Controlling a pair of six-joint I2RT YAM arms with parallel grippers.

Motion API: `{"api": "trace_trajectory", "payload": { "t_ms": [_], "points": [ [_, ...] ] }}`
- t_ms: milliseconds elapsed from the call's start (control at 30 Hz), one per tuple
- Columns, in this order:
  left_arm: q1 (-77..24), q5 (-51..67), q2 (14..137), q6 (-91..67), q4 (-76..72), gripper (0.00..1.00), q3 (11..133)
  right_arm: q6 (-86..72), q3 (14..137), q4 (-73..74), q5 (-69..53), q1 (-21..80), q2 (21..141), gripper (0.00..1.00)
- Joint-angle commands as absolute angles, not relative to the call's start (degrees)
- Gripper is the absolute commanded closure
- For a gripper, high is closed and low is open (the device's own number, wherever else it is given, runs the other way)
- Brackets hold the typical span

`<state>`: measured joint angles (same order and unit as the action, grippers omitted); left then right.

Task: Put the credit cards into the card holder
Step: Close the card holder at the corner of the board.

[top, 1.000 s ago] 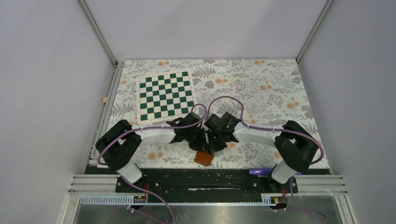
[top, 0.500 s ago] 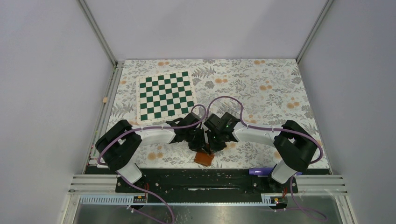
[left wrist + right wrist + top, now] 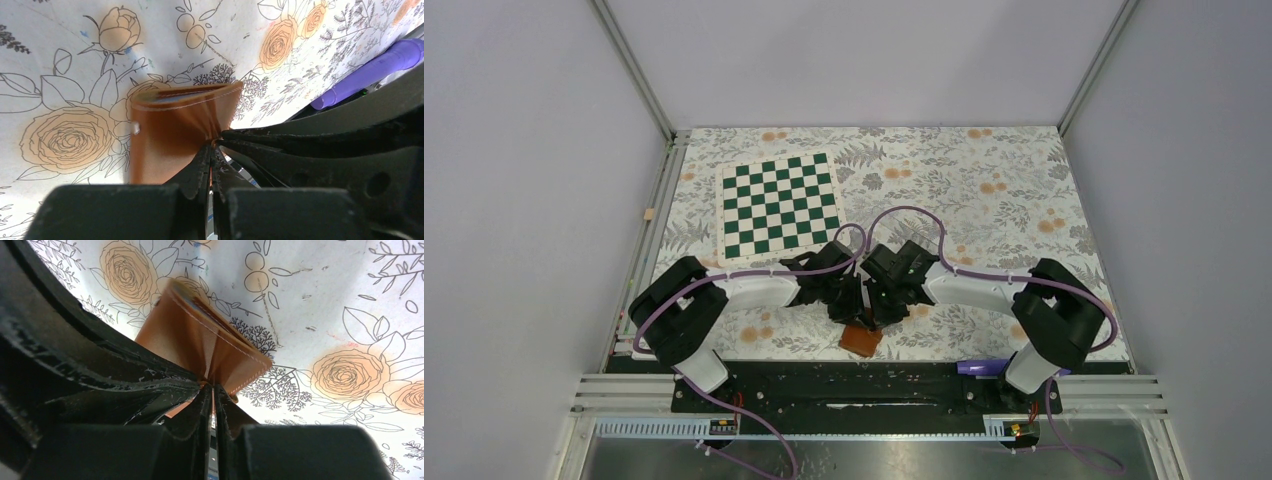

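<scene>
The brown leather card holder (image 3: 861, 340) lies half folded on the floral cloth by the table's near edge, with pale blue sleeves showing at its open mouth (image 3: 165, 100). Both arms meet right above it. My left gripper (image 3: 212, 150) is shut, with a thin strip of the holder's brown leather pinched between its tips. My right gripper (image 3: 212, 387) is shut on the holder's edge (image 3: 200, 340) from the other side. In the top view the left gripper (image 3: 854, 316) and right gripper (image 3: 880, 316) nearly touch. The credit cards are hidden.
A green and white chessboard (image 3: 779, 203) lies at the back left of the cloth. A purple tube (image 3: 979, 367) (image 3: 370, 75) rests along the black base rail to the right of the holder. The right arm's black fingers (image 3: 320, 145) crowd the left wrist view.
In the top view almost nothing differs. Both arms stay bunched over the card holder, and the right wrist has stayed in place.
</scene>
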<state>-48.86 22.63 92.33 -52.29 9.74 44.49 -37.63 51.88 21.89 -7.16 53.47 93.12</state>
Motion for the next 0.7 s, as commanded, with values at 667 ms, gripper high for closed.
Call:
{"api": "trace_trajectory", "payload": {
  "t_ms": [667],
  "points": [
    [-49.39, 22.32, 89.23, -47.82, 11.77, 0.93, 45.5, -40.14, 47.54, 16.42, -10.22, 54.76, 85.67, 1.0]
  ]
}}
